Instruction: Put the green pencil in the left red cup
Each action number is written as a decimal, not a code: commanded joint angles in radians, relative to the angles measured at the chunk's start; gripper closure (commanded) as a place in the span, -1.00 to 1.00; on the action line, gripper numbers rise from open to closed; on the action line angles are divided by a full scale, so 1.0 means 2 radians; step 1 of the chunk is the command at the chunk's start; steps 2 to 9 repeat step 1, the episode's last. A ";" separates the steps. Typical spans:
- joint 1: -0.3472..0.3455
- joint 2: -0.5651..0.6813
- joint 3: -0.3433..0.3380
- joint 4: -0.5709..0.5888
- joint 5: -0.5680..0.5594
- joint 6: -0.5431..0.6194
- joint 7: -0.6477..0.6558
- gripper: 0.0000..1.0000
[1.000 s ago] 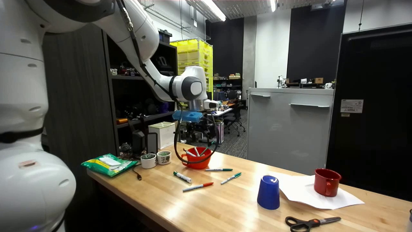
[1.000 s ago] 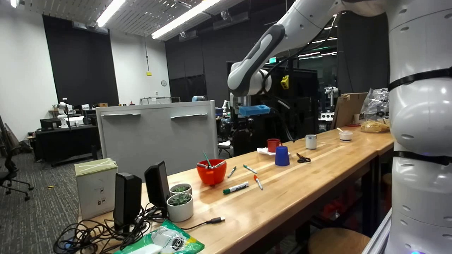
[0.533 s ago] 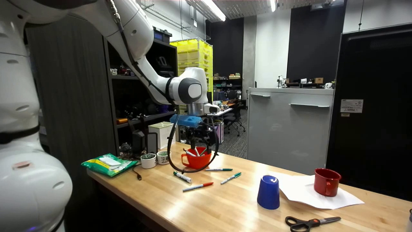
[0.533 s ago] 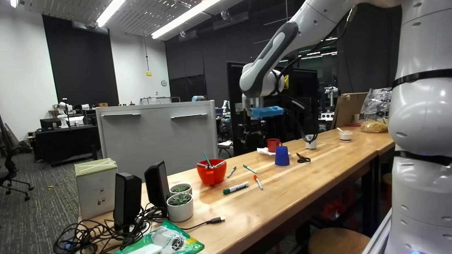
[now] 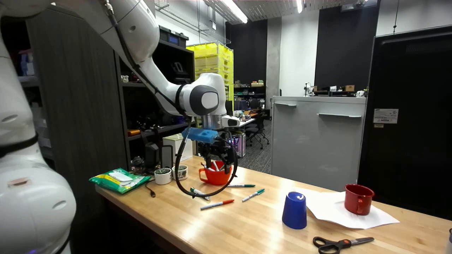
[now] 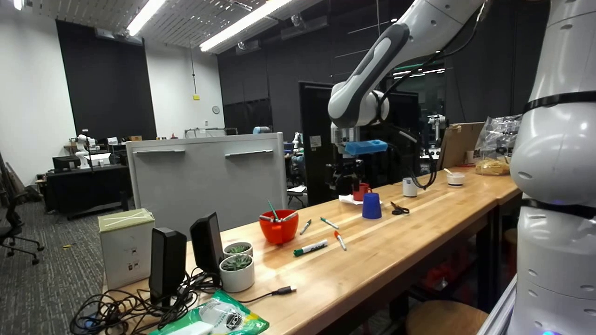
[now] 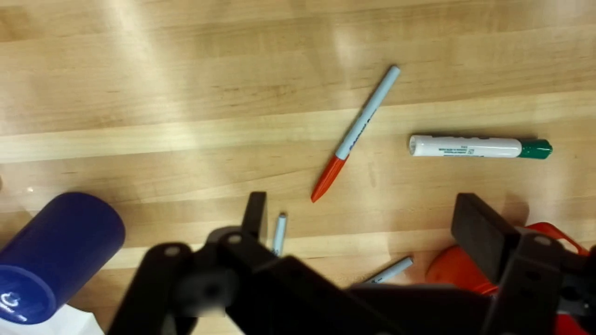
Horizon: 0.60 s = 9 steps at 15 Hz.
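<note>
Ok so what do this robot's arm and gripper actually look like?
The arm is white and rounded, with dark grey trim and black straps. A black cable runs along it and loops out near the wrist, where a bright blue block is mounted. The gripper is black, with two blocky fingers.

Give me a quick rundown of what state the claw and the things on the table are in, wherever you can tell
Claw: open
Orange-red cup: upright
Green pencil: tilted, inside that cup
Blue cup: upside down
Dark red mug: upright, on paper
Red marker: capped
Thick green marker: capped
Two thin green markers: capped
Scissors: blades look closed
Two potted plants: upright
White container: upright
Tub: looks open
Box: looks closed
</note>
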 commanded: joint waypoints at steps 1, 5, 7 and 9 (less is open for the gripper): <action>-0.007 0.001 0.006 0.001 0.001 -0.001 -0.001 -1.00; -0.007 0.001 0.006 0.001 0.001 -0.001 -0.001 -1.00; -0.007 0.001 0.006 0.001 0.001 -0.001 -0.001 -1.00; -0.007 0.001 0.006 0.001 0.001 -0.001 -0.001 -1.00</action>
